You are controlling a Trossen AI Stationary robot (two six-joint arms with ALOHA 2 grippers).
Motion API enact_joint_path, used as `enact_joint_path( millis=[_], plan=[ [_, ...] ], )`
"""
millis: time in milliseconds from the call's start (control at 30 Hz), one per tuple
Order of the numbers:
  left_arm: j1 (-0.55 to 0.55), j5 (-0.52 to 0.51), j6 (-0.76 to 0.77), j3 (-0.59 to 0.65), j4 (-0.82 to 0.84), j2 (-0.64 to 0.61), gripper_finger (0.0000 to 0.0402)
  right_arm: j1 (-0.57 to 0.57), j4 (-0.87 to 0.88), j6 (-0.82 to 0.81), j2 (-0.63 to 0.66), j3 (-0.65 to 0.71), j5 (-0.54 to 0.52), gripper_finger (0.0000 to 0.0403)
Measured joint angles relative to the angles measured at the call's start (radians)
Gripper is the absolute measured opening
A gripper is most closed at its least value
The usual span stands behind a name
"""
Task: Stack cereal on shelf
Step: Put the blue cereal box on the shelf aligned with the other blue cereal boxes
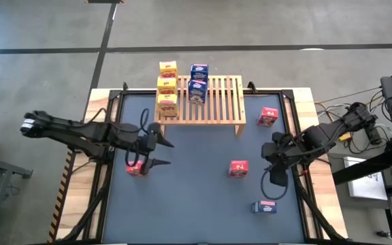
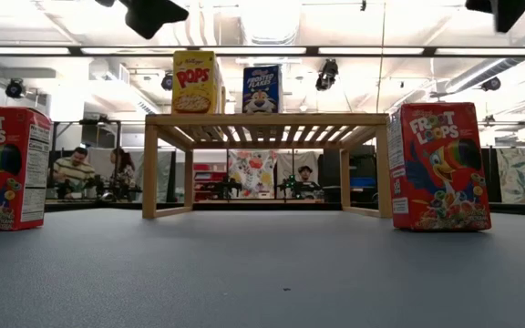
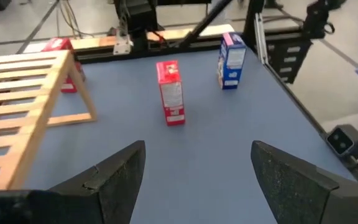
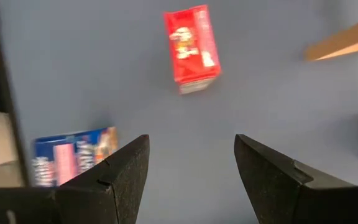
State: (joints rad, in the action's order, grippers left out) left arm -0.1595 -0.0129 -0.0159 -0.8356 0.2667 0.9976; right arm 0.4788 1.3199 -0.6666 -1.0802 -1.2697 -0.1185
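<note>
The wooden shelf [image 1: 209, 102] stands at the table's far side. Three yellow boxes [image 1: 167, 86] and two blue boxes [image 1: 197, 82] stand on its slats. Red boxes stand on the table mat to the right of the shelf [image 1: 267, 116], at the centre right [image 1: 238, 168] and at the left [image 1: 135, 165]. A blue box [image 1: 264, 207] lies at the near right. My left gripper [image 1: 164, 152] is open, raised over the mat just right of the left red box. My right gripper [image 1: 275, 177] is open, raised between the centre red box and the blue box.
The table's black frame [image 1: 295, 136] runs along the mat's sides. Cables and equipment [image 1: 386, 116] lie beyond the right edge. In the low view, people [image 2: 76, 169] sit in the room behind the shelf [image 2: 267, 118]. Bare mat [image 1: 196, 197] lies at the near middle.
</note>
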Motion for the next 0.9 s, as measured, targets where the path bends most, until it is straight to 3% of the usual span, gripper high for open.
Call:
enact_joint_path(
  millis=[500,900],
  plan=[
    [-0.003,-0.004,0.026,0.0,0.002,0.015,0.0275,0.338,-0.016,-0.231,-0.324,-0.135,-0.038,0.0224],
    [-0.003,-0.004,0.063,0.0,0.003,0.015,0.0275,0.4,-0.024,-0.308,-0.466,-0.216,-0.04,0.0227]
  ],
)
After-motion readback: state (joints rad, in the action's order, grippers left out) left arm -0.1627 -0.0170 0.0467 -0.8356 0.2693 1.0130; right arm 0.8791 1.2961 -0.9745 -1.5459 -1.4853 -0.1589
